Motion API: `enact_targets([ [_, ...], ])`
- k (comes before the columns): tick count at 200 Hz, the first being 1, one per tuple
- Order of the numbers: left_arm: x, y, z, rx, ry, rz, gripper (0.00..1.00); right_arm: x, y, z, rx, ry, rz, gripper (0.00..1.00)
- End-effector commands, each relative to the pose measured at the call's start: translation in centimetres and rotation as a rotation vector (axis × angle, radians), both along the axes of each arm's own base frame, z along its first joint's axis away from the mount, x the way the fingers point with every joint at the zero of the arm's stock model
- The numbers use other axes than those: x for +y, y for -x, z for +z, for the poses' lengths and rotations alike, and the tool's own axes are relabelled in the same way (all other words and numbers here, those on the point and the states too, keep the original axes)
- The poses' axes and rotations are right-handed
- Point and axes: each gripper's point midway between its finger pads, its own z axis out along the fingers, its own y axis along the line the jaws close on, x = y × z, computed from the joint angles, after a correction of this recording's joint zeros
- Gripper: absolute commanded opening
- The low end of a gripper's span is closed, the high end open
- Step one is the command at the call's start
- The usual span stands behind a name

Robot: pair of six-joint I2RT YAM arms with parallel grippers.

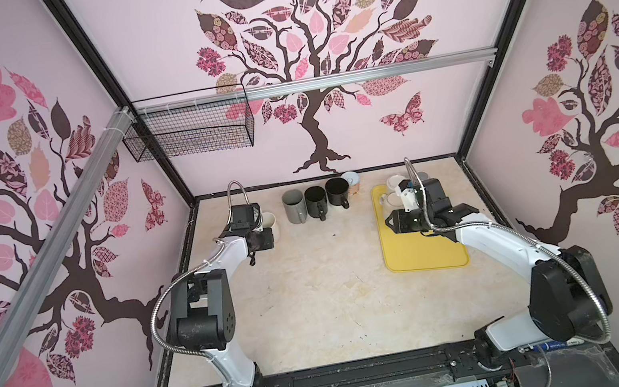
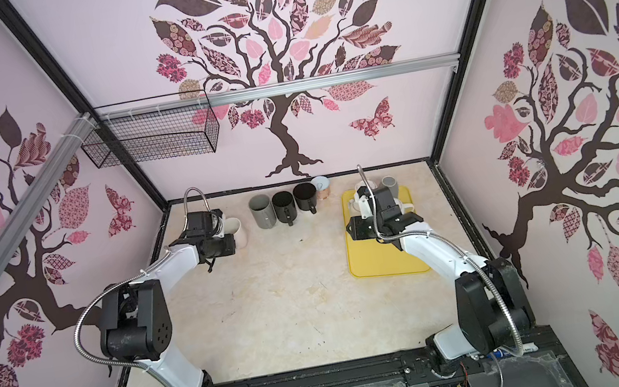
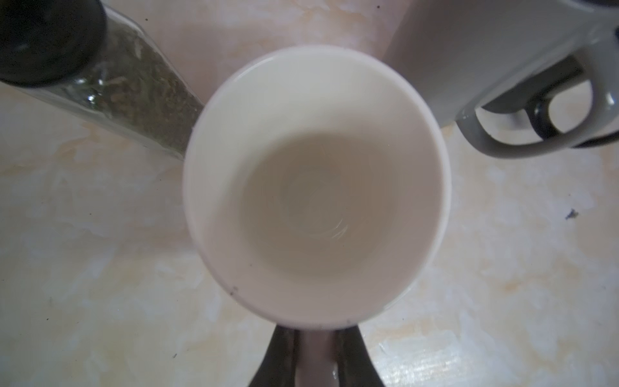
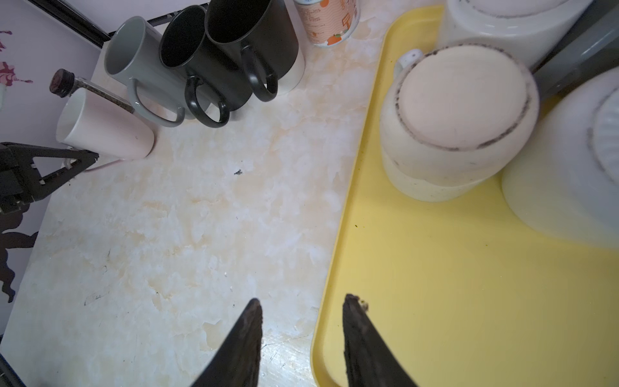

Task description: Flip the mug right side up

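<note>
While the left gripper (image 1: pixel 269 238) pinches its handle, the mug (image 1: pixel 269 222) stands mouth up at the far left of the table (image 1: pixel 317 307), seen in both top views. The left wrist view looks straight down into the mug (image 3: pixel 315 187): pale and empty inside. The fingers (image 3: pixel 284 362) are pressed together on a pale strip below the rim, which is the handle. In the right wrist view the mug (image 4: pixel 104 124) is white-pink with the left gripper (image 4: pixel 83 160) at its handle. Whether the base touches the table cannot be told.

A jar (image 3: pixel 127 90) of green flakes with a black cap is just beside the mug on its far-left side; contact is unclear. A grey mug (image 1: pixel 294 206) is near on the right, upright, with its handle toward the near side. Two black mugs (image 1: pixel 316 202) come next, also upright and packed close in the same row. A printed can (image 1: pixel 351 181) stands at the right end of the row, against the far edge.

A yellow tray (image 1: pixel 422 252) lies right of centre. Its far part holds a cream mug (image 4: pixel 462 110) bottom up, with white mugs (image 4: pixel 562 174) beside it, also bottom up. The right gripper (image 4: pixel 301 301) hangs over the tray's left edge with its jaws spread and nothing between them. One finger is over the table, the other over the tray.
</note>
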Motion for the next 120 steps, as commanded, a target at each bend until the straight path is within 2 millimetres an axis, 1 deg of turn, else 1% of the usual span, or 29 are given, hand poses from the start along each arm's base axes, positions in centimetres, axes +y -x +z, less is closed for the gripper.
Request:
enact_targets([
  [1, -1.6, -4.4, 4.8, -0.187, 0.009, 0.079, 0.0, -1.2, -0.3, 1.0, -0.034, 0.016, -0.035, 0.43],
  [24, -2.8, -5.7, 5.1, -0.204, -0.016, 0.093, 0.0, -1.7, -0.4, 1.1, -0.04, 0.012, -0.056, 0.44],
  [65, -2.5, -7.1, 4.8, -0.203, -0.012, 0.161, 0.0, -1.9, -0.3, 1.0, -0.034, 0.015, -0.061, 0.44],
  [86, -2.4, -7.4, 4.4, -0.196, -0.015, 0.18, 0.0, -2.0, -0.1, 1.0, -0.033, 0.021, -0.064, 0.45],
  [120, -2.7, -7.8, 4.1, -0.193, 0.003, 0.18, 0.0, -2.2, 0.2, 0.8, -0.03, 0.025, -0.067, 0.45],
])
